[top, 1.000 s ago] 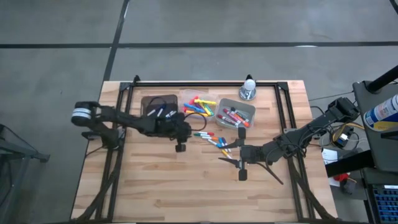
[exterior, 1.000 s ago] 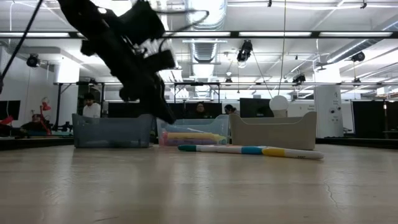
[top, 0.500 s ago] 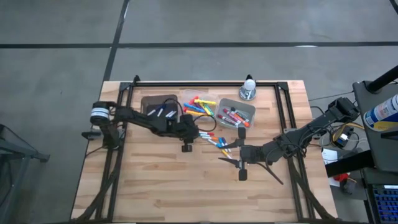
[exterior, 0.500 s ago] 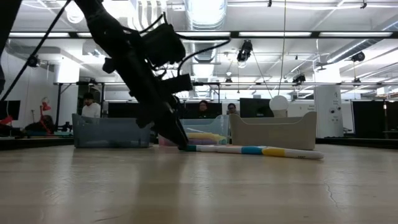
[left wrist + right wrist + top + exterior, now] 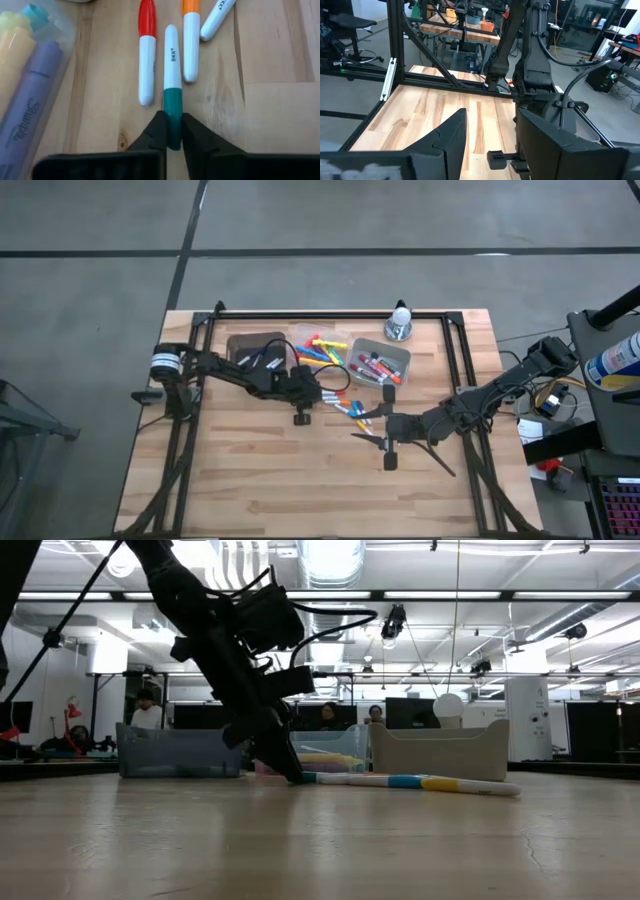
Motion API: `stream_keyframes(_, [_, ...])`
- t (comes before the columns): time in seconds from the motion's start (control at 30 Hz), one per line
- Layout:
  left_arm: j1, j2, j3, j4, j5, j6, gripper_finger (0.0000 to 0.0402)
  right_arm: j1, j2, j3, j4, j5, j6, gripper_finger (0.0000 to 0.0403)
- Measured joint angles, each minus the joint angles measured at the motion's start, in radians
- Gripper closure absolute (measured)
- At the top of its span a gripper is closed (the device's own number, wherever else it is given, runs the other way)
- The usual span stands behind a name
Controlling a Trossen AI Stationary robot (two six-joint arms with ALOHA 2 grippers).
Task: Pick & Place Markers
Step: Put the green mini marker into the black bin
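Observation:
Several loose markers [image 5: 350, 408] lie flat on the wooden table [image 5: 250, 470] in front of three bins. One is a white marker with a green cap [image 5: 172, 65], lying between a red-capped marker [image 5: 146, 55] and an orange-capped one [image 5: 190, 40]. My left gripper [image 5: 172, 120] is down at the table and shut on the green-capped marker; the low view shows its tip [image 5: 294, 776] at the tabletop. My right gripper [image 5: 362, 436] hovers open near the table's middle right, holding nothing. My left gripper pinches the green cap [image 5: 173, 100] at the marker's near end between its two fingers [image 5: 157, 131]. The fingers slant down from the table's left side, in line with the marker, which points away from them. The marker lies flat on the table.
A dark bin [image 5: 257, 350], a clear bin [image 5: 318, 348] of bright highlighters and a grey bin [image 5: 378, 362] of markers stand in a row at the far side. A small white object [image 5: 400, 320] stands behind them. A black frame [image 5: 200, 380] borders the table.
My left gripper has come down and gone toward the table's right edge, from beside the dark bin to the loose markers, its tip now at the tabletop. The markers lie where they lay.

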Motion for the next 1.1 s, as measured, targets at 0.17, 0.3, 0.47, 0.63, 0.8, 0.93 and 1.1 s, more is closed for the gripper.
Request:
stream_keyframes(0.17, [0.000, -0.004, 0.001, -0.011, 0.019, -0.026, 0.0378, 0.000, 0.000, 0.000, 0.000, 0.000, 0.000, 0.0236])
stream_keyframes(0.3, [-0.006, -0.029, 0.004, -0.067, 0.036, -0.052, 0.0378, 0.000, 0.000, 0.000, 0.000, 0.000, 0.000, 0.0236])
stream_keyframes(0.47, [-0.012, -0.101, 0.004, -0.174, 0.037, -0.084, 0.0378, 0.000, 0.000, 0.000, 0.000, 0.000, 0.000, 0.0236])
stream_keyframes(0.63, [-0.020, -0.203, 0.005, -0.312, 0.036, -0.127, 0.0378, 0.000, 0.000, -0.002, 0.000, 0.000, 0.000, 0.0236])
stream_keyframes(0.8, [-0.024, -0.335, 0.004, -0.431, -0.020, -0.173, 0.0378, 0.000, 0.000, -0.002, 0.000, 0.000, 0.000, 0.0236])
stream_keyframes(0.93, [-0.023, -0.440, -0.003, -0.536, -0.194, -0.208, 0.0378, 0.000, 0.000, -0.002, 0.000, 0.000, 0.001, 0.0236])
stream_keyframes(1.1, [-0.006, -0.531, -0.009, -0.654, -0.449, -0.256, 0.0378, 0.000, 0.000, -0.002, 0.000, 0.000, 0.004, 0.0236])
